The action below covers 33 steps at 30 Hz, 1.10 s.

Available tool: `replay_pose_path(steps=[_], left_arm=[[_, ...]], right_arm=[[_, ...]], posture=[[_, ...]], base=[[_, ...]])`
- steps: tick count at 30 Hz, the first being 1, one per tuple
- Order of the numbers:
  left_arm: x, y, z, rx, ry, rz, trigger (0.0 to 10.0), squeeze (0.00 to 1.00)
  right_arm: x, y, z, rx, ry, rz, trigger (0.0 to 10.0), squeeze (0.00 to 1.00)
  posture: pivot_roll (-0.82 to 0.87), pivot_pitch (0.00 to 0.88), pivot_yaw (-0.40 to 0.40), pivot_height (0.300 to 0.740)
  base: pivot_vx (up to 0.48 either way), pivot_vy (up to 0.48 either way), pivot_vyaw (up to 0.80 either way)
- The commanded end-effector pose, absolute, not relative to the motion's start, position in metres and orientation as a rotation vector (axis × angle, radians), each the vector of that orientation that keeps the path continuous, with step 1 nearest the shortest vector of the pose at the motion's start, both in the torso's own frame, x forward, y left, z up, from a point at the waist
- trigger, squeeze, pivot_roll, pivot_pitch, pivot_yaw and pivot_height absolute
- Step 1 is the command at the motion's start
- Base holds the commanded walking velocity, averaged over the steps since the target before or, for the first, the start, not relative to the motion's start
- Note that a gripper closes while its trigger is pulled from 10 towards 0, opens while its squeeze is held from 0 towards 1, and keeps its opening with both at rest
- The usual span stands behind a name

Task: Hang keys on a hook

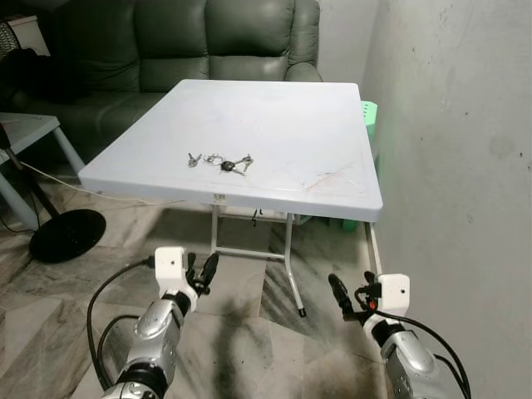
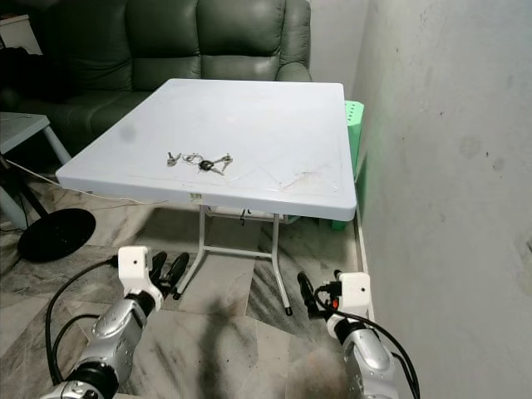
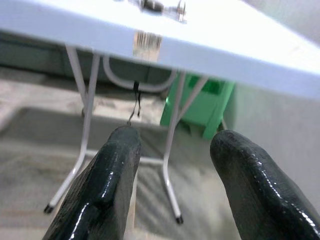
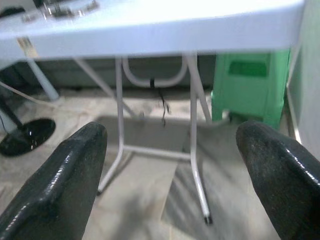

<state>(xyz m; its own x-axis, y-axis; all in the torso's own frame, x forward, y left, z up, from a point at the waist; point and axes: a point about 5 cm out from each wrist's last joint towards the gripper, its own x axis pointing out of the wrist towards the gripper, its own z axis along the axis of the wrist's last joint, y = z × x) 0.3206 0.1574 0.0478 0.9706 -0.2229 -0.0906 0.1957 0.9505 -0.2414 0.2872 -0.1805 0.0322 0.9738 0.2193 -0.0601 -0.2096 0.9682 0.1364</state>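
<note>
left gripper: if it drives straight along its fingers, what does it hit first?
Probably the front edge of the tabletop. The left gripper, open, points at the edge, not at the keys. Depth is unclear.

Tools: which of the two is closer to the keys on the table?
The left tool. It sits in front of the table edge almost in line with the keys; the right tool is off toward the wall side.
</note>
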Motion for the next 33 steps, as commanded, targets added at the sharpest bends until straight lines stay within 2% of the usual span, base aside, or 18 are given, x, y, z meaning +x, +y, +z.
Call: replay_pose_path(steps=[1,11,15,22,33], left_arm=[[0.329,0.161,0.062,-0.239,0.06,-0.205,10.0,0.0],[0.332,0.16,0.09,-0.257,-0.065,-0.209,10.0,0.0],[0.318,0.159,0.11,-0.27,-0.157,-0.222,10.0,0.0],[0.301,0.165,0.116,-0.278,-0.151,-0.223,10.0,0.0],[0.3,0.163,0.122,-0.307,-0.105,-0.22,10.0,0.0]], right_arm=[[0.292,-0.179,0.043,0.138,0.019,0.217,10.0,0.0],[0.302,-0.176,0.077,0.122,-0.105,0.212,10.0,0.0],[0.288,-0.171,0.096,0.105,-0.192,0.238,10.0,0.0],[0.269,-0.156,0.1,0.145,-0.198,0.26,10.0,0.0],[0.278,-0.153,0.123,0.159,-0.221,0.241,10.0,0.0]], posture=[[0.08,0.0,0.044,0.74],[0.09,0.0,0.039,0.74],[0.11,0.0,0.035,0.74],[0.11,0.0,0.041,0.74],[0.1,0.0,0.043,0.74]], base=[[0.0,0.0,0.0],[0.0,0.0,0.0],[0.0,0.0,0.0],[0.0,0.0,0.0],[0.0,0.0,0.0]])
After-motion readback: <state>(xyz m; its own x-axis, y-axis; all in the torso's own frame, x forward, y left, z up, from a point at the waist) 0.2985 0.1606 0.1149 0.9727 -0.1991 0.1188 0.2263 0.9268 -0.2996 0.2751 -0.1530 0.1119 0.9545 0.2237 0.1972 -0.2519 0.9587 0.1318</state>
